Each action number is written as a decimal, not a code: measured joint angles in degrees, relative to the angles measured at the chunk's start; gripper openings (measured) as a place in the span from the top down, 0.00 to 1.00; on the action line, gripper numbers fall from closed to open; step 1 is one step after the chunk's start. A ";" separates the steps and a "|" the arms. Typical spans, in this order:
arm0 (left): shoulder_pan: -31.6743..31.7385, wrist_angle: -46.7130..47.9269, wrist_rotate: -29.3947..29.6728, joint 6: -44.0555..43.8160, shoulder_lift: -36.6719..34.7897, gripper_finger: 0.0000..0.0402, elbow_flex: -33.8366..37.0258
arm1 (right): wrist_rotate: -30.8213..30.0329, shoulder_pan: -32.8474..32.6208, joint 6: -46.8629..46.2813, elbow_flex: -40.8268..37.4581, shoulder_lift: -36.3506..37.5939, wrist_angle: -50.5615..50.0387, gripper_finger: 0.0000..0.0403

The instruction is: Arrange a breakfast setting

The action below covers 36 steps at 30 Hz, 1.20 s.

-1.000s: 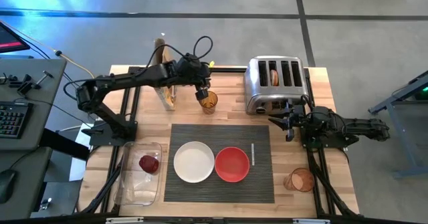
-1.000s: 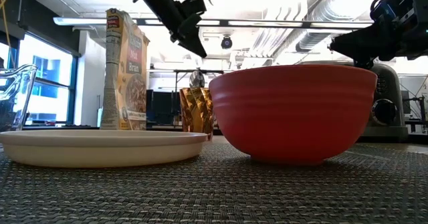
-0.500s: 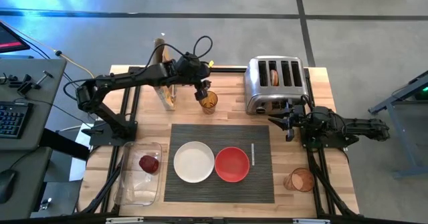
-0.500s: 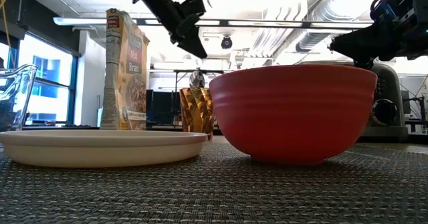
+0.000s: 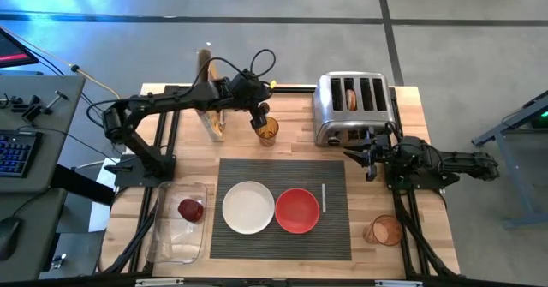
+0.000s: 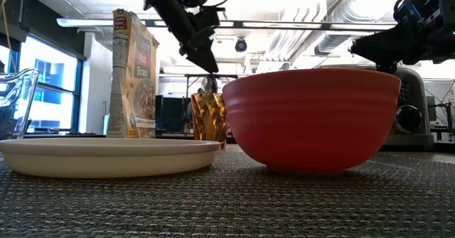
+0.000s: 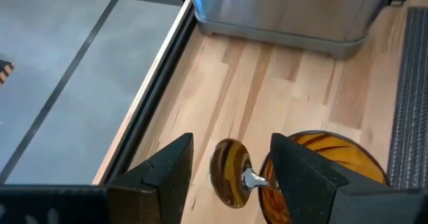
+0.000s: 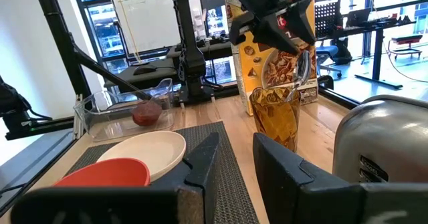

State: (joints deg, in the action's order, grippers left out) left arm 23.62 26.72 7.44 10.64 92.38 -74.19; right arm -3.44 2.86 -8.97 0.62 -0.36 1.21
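Wooden table (image 5: 291, 146) (grey concrete floor (image 5: 462, 56) around), ribbed mat (image 5: 334, 223) centred.

From my station I see the wooden table (image 5: 428, 236) standing on a grey floor (image 5: 479, 30) that is crossed by dark lines. To the left of the table there is a grey desk (image 5: 34, 133) with a keyboard (image 5: 15, 150) on it. In the low view, the ceiling (image 6: 298, 3) carries long light strips and pipes, and a bright window (image 6: 50, 89) is at the left. The right wrist view shows a whiteboard (image 8: 144, 17) and office chairs (image 8: 328, 30) behind.
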 joint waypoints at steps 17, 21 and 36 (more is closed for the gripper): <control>0.81 2.06 0.06 -1.43 1.67 0.52 -0.03 | 0.01 0.01 0.02 -0.01 0.00 0.00 0.80; 0.83 2.38 0.04 -1.99 2.87 0.52 -0.04 | 0.00 0.02 0.01 -0.01 0.00 0.00 0.79; 1.14 2.16 0.59 -3.93 3.68 0.61 -0.02 | 0.00 0.01 0.02 -0.02 0.00 0.00 0.79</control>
State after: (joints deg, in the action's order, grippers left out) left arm 24.75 28.88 8.03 6.70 96.05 -74.22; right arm -3.44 2.87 -8.95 0.61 -0.36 1.21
